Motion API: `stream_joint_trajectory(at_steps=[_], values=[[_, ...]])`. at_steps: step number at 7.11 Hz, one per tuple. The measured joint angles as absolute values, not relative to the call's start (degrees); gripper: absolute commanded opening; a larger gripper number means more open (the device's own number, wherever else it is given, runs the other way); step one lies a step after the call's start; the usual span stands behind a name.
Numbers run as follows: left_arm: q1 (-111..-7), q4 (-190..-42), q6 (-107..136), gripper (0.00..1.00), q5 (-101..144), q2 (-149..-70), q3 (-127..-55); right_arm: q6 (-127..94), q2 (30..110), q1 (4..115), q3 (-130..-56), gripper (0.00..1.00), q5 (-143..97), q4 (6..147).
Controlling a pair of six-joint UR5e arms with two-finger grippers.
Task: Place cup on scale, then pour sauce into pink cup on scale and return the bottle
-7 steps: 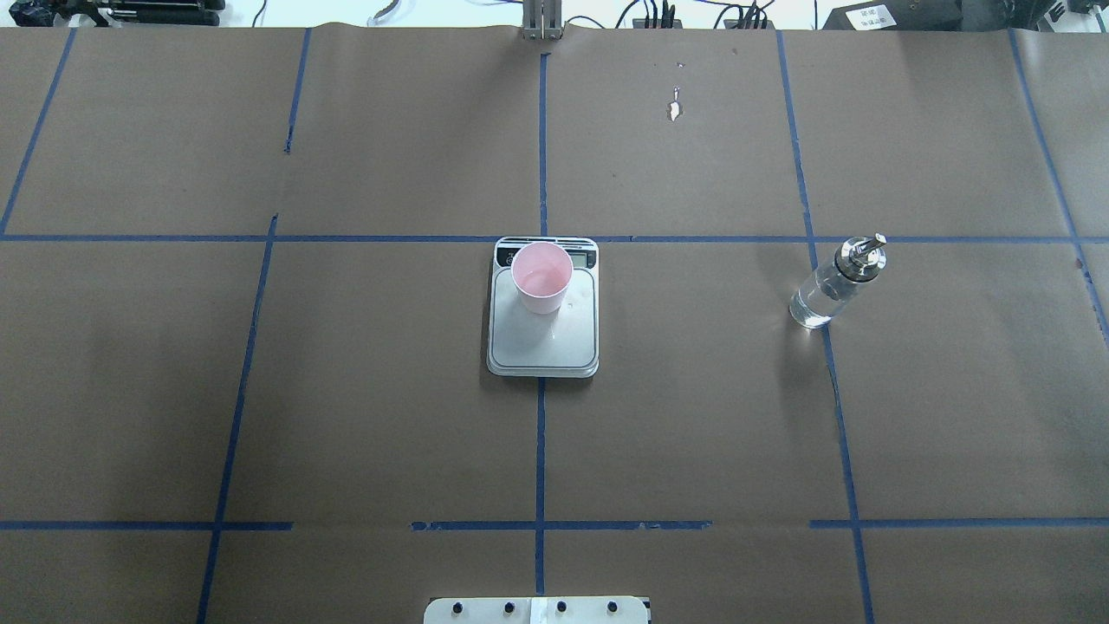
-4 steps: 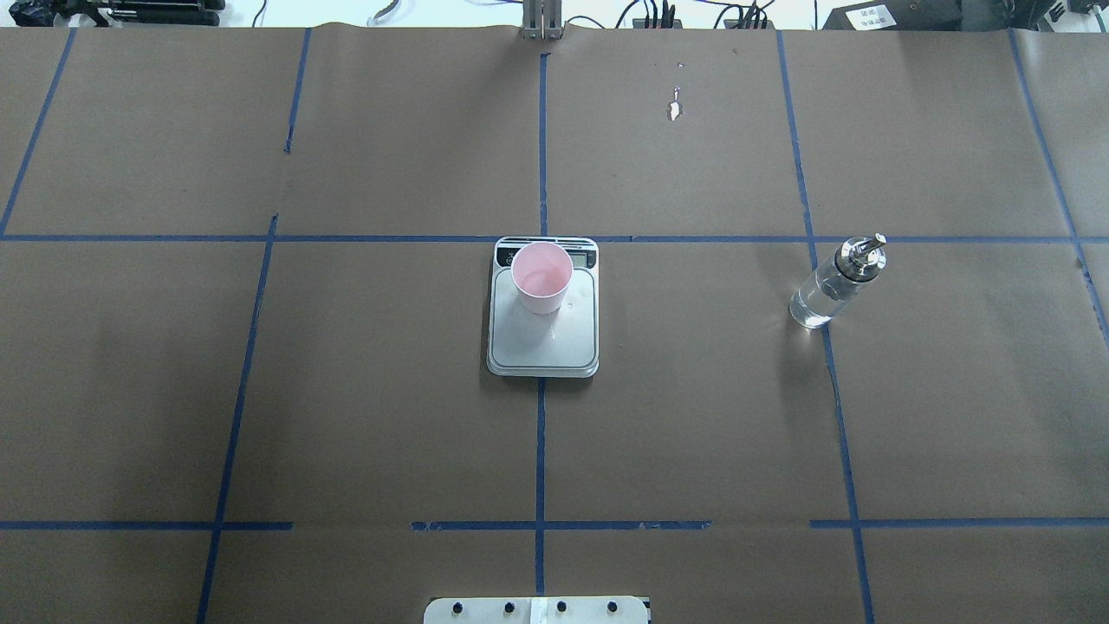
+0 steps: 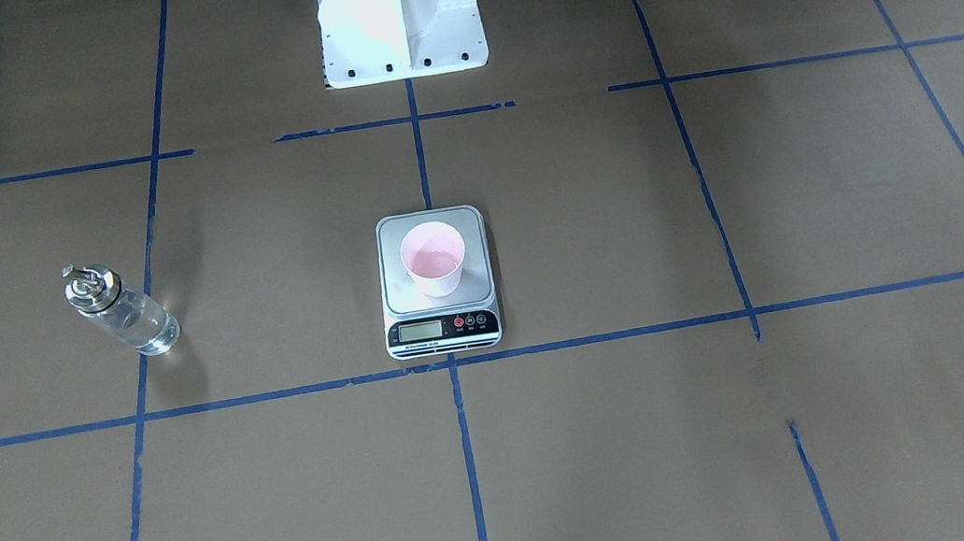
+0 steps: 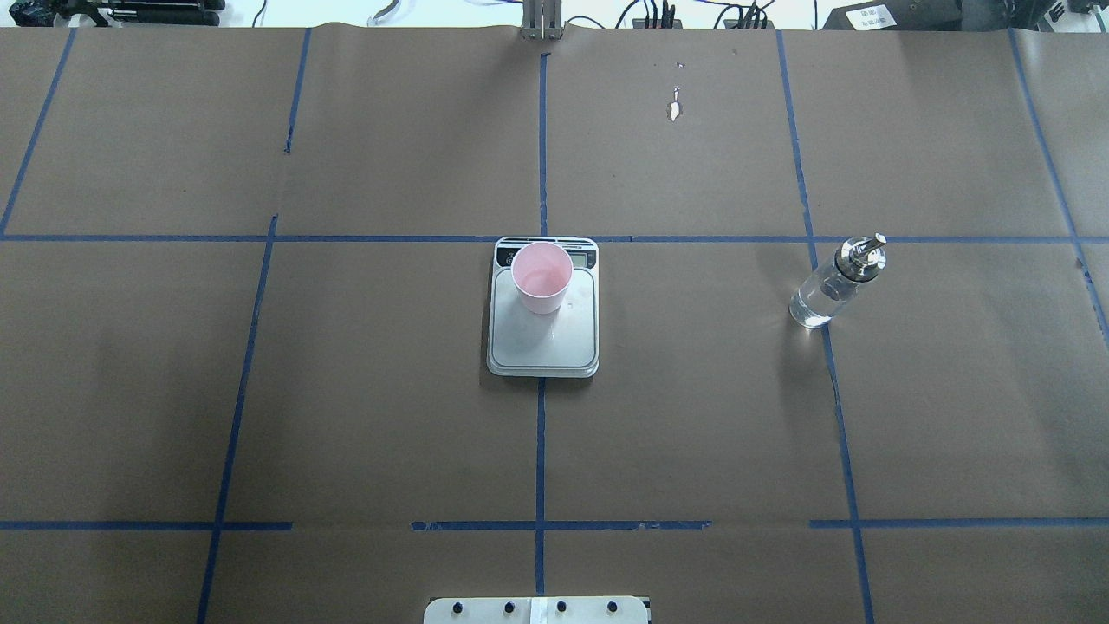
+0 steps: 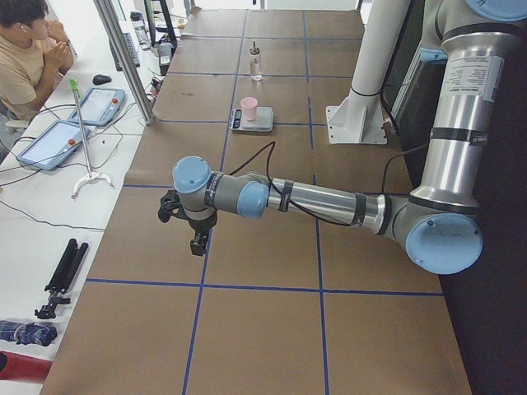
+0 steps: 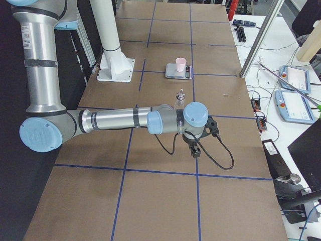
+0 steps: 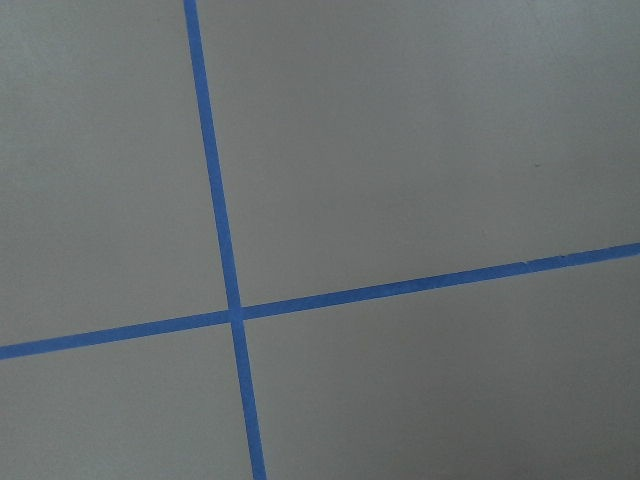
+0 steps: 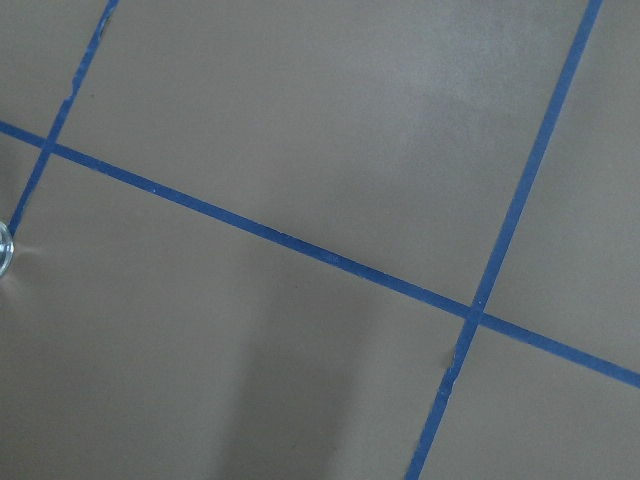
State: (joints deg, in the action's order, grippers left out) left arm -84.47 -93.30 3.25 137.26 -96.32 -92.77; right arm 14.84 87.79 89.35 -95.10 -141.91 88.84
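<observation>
The cup (image 4: 541,277) is observed upright on the scale (image 4: 542,351), set on the part of the platform nearest the display strip, away from the robot. A thin glossy layer of liquid is seen at the bottom of the cup in the front-facing view. The scale is seated at the middle of the tabletop (image 4: 693,416), astride a blue tape line (image 4: 540,451). The bottle (image 4: 833,284) is recorded standing upright on the tabletop at the robot's right, well apart from the scale, its base at another tape line; clear sauce (image 4: 811,310) is visible in its lower part and the silver spout cap is on. Nothing is in contact with the bottle or the cup. The left gripper (image 5: 198,244) is seen only in the side view, hanging downward over the tabletop, well apart from the scale; whether it is open or closed cannot be told. The right gripper (image 6: 195,151) is likewise seen only from the side, pointing down over bare tabletop on the near side of the bottle; its opening cannot be told, and nothing is seen held in either.
</observation>
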Motion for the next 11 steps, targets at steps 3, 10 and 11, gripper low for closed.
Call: stream_joint_trajectory(at_steps=[3, 10, 11], values=[[-84.46, -93.34, 3.25, 1.0, 137.56, -96.01, -93.23, 14.51, 87.49, 88.86, -93.65, 1.0, -137.99, 86.77], [-84.32, -93.02, 3.31, 1.0, 138.26, -95.96, -93.81, 14.93, 90.98, 88.94, -93.49, 1.0, -147.79, 79.08], [-84.34, -92.74, 3.3, 1.0, 138.31, -95.96, -94.82, 14.89, 91.27, 88.94, -93.36, 1.0, -147.82, 78.47]])
